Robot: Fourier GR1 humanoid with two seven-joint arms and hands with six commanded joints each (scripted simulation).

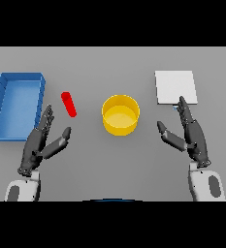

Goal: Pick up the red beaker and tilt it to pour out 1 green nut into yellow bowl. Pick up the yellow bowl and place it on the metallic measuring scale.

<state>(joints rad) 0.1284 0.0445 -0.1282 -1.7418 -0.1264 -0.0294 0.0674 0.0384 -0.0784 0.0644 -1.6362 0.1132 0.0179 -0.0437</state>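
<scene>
Red beaker (pixel 69 104) standing upright on grey worktop (pixel 109 160), between blue tray (pixel 16 104) and yellow bowl (pixel 120 114); metallic scale (pixel 175 87) at far right; left hand (pixel 39 143) near beaker, released, fingers straight; right hand (pixel 189 133) likewise released, fingertips overlapping scale's near edge.

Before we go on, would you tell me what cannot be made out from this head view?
- Green nut: none shows; the red beaker is too small to see inside.
- Yellow bowl: its floor shows only yellow; a nut there is not visible.
- Metallic measuring scale: the right hand fingertips cover its near edge; any display is too small to read.
- Blue tray: its walls hide part of the floor.
- Left hand: the palm faces away.
</scene>
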